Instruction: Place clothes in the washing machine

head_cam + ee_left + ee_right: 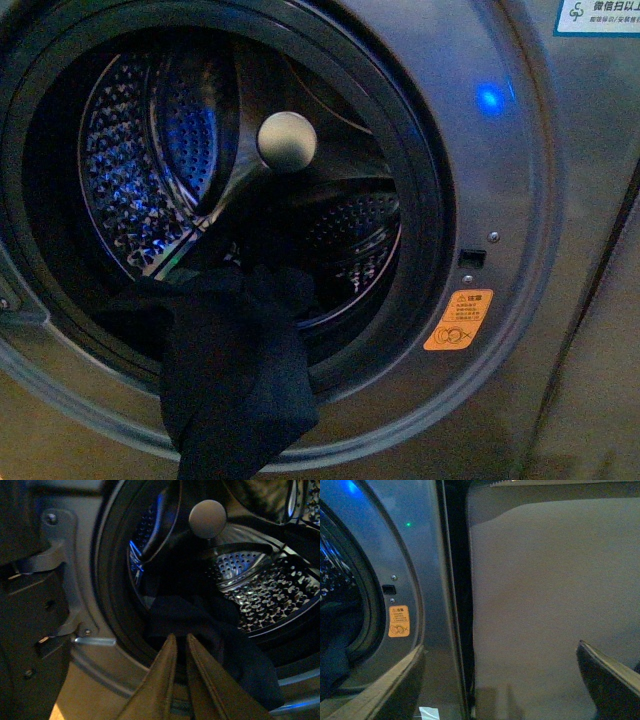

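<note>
Beside the porthole [225,200], orange warning sticker [459,320], writing seemingly illegible.

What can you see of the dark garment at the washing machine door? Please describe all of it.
The clothes are one dark navy, soft, limp fabric piece, crumpled in folds. It lies draped over the lower rim of the washing machine porthole: part rests inside the opening, the rest hangs down outside over the grey front. In the left wrist view the left gripper, nearly shut, is right by the fabric; whether it touches cannot be told. No sleeve or cuff is distinguishable.
</note>
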